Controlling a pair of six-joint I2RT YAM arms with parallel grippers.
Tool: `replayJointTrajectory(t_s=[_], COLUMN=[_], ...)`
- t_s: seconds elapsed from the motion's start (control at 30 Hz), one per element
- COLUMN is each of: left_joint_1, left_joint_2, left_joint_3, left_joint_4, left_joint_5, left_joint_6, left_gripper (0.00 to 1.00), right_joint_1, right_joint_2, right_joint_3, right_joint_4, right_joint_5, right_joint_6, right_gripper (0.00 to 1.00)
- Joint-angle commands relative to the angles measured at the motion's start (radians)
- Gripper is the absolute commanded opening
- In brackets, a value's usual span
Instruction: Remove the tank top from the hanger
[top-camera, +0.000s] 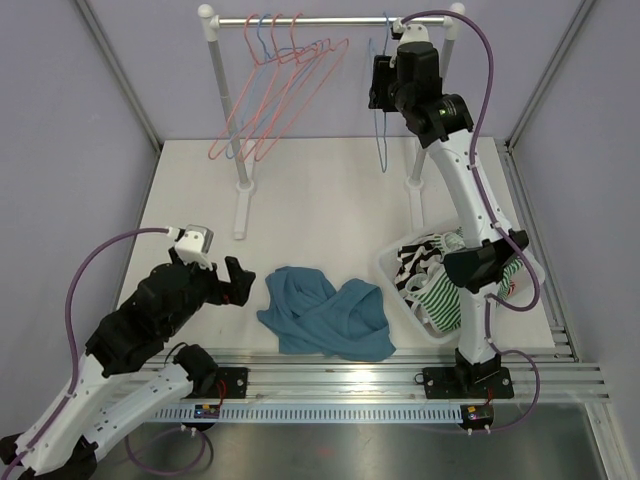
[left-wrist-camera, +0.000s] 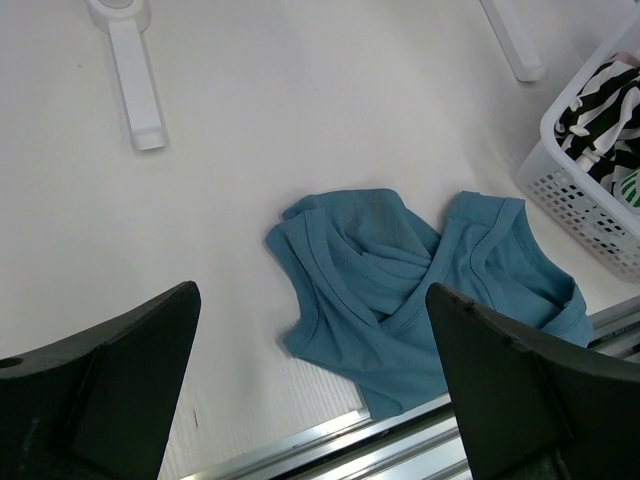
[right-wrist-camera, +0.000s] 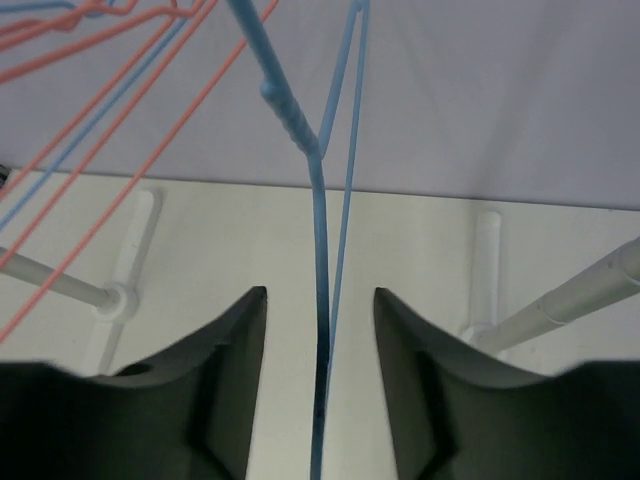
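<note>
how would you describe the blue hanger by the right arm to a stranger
Find the white tube clothes rail at the back. Near its right post hangs one blue wire hanger, between the right arm's fingers. It hangs alone; the pink and blue wire hangers bunch at the left.

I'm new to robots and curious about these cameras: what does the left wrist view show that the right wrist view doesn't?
Only left wrist: the blue tank top crumpled on the table, and a white basket. Only right wrist: a blue hanger between the open fingers of the right gripper, plus red hangers. Both: the white table and the rack's feet.
</note>
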Motion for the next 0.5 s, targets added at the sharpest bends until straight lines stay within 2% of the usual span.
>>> replayJointTrajectory(t_s=[0.0, 0.17, 0.2, 0.33, 0.37, 0.43, 0.47], left_joint_1=[-0.002, -0.022, -0.037, -0.176, -0.198, -0.255, -0.269], left_joint_2=[0.036, 0.143, 0.160, 0.236, 0.262, 0.364, 0.398], left_joint_3=[0.025, -0.029, -0.041, -0.145, -0.155, -0.159, -0.159], left_joint_4=[0.024, 0.089, 0.121, 0.290, 0.315, 0.364, 0.394], left_joint_5=[-0.013, 0.039, 0.027, -0.005, -0.014, -0.030, -0.039], left_joint_6=[-0.032, -0.153, -0.171, -0.245, -0.251, -0.260, -0.259], left_gripper=[0.99, 0.99, 0.99, 0.99, 0.99, 0.99, 0.99], right_joint_1=[-0.008, -0.009, -0.008, -0.006, -0.008, -0.006, -0.006], right_joint_2=[-0.104, -0.259, -0.287, -0.472, -0.562, -0.659, -0.755], right_joint_3=[-0.036, -0.122, -0.138, -0.321, -0.434, -0.558, -0.683], right_joint_4=[-0.012, -0.025, -0.045, -0.076, -0.073, -0.050, -0.029], right_joint_5=[-0.045, -0.082, -0.092, -0.195, -0.255, -0.307, -0.350], right_joint_6=[0.008, 0.022, 0.023, 0.042, 0.042, 0.054, 0.055], right_gripper=[0.59, 0.78, 0.98, 0.99, 1.00, 1.00, 0.99])
